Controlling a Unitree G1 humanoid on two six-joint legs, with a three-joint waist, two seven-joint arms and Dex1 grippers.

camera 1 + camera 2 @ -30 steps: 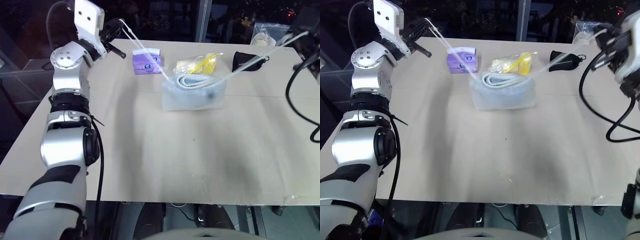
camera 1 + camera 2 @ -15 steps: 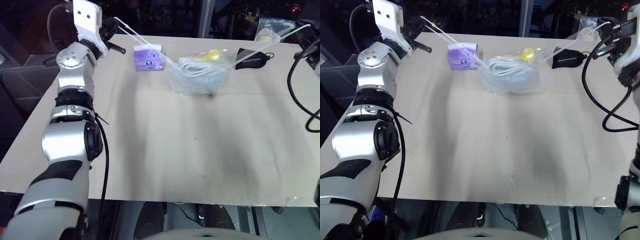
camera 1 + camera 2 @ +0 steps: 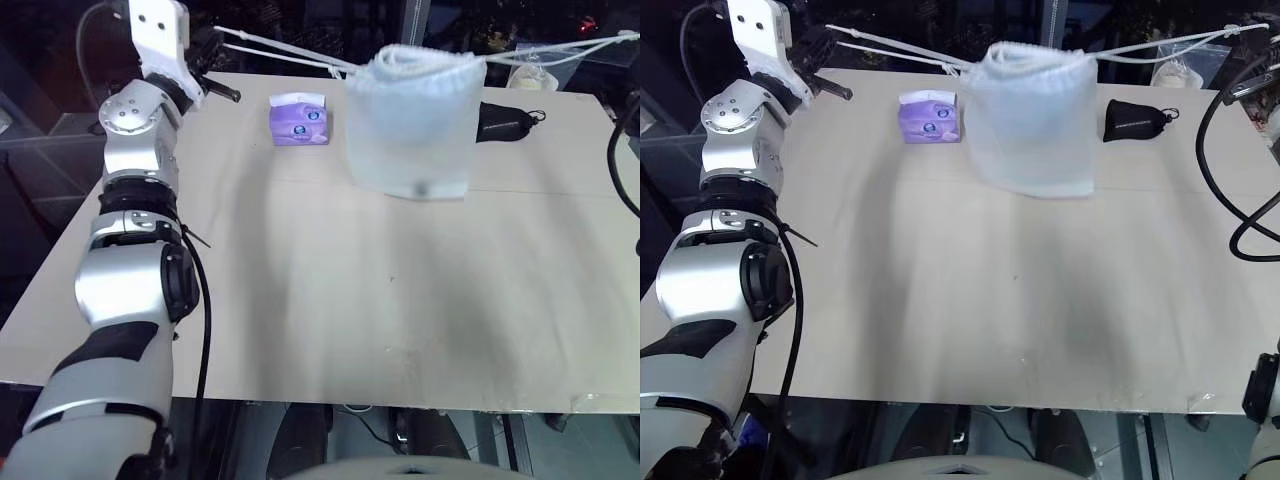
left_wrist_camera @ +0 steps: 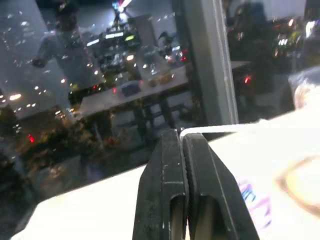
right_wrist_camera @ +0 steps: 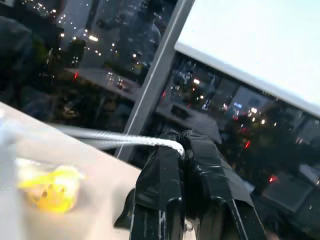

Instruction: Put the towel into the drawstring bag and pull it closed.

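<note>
We see the drawstring bag, thin translucent white cloth, on twisted white cords. Below it, the table looks matt beige, and the gripper fingers smooth black plastic.

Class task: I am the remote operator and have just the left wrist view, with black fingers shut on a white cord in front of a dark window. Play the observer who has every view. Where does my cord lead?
Observer: From the left gripper the cord runs taut to the gathered mouth of the drawstring bag, which hangs lifted above the table.
Operator: Is the other end held?
Observer: Yes. The right gripper is shut on the opposite cord.
Operator: What sits near the bag?
Observer: A purple tissue pack on its left side and a black pouch on its right, both on the table.
</note>
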